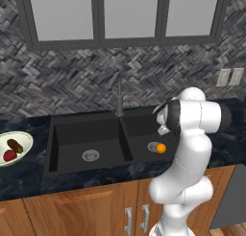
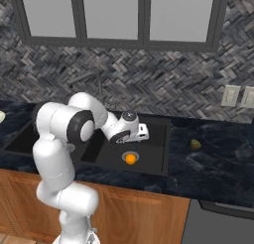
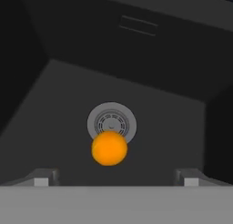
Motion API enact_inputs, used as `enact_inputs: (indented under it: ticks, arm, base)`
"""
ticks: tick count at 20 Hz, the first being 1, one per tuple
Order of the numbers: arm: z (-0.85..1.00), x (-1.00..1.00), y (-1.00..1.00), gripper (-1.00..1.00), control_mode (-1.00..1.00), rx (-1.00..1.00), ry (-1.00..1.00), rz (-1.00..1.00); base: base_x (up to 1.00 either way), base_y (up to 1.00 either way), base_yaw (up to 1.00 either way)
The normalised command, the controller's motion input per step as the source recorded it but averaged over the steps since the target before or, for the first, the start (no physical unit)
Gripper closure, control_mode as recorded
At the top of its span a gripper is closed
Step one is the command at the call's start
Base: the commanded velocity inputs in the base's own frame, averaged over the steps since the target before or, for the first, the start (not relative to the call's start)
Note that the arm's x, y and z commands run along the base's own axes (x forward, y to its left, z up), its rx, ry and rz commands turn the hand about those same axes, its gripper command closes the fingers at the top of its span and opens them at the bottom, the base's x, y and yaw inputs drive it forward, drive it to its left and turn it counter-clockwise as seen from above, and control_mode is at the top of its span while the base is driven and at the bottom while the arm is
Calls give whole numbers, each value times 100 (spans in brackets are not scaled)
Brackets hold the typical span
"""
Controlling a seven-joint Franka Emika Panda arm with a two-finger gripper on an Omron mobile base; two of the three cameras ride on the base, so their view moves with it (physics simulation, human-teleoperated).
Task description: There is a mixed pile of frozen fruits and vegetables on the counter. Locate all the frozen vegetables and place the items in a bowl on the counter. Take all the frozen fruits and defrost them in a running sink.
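Orange and round, the small fruit lies on the floor of the right basin of the black sink, touching the edge of the round metal drain. Around it the basin floor is bare, and the dark walls stand well back on all sides, so there is open room above the ball. The gripper hangs over this basin with its fingertips spread wide apart and nothing between them; the ball sits lower, between the two tips in the hand view.

The tall grey faucet rises at the back rim, behind the divider of the two basins and near the arm's wrist. On the dark marbled counter to the right of the sink a yellowish-olive lump rests alone. Far to the left the pale bowl holds the red round item and the dark brown oblong one, lying just beside each other.
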Motion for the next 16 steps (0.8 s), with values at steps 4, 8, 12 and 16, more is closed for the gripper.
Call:
enact_inputs:
  ticks: [4,8,12,16]
  arm:
    - [54,-16,-11,-100,-100,0,-2,2]
    - [43,-16,-19,-100,-100,0,0,-3]
    - [47,-4,-17,-100,-100,0,0,-9]
    - [56,0,-5,-100,-100,0,0,-10]
  base:
    - [0,0,0]
    - [0,0,0]
    - [0,0,0]
    - [0,0,0]
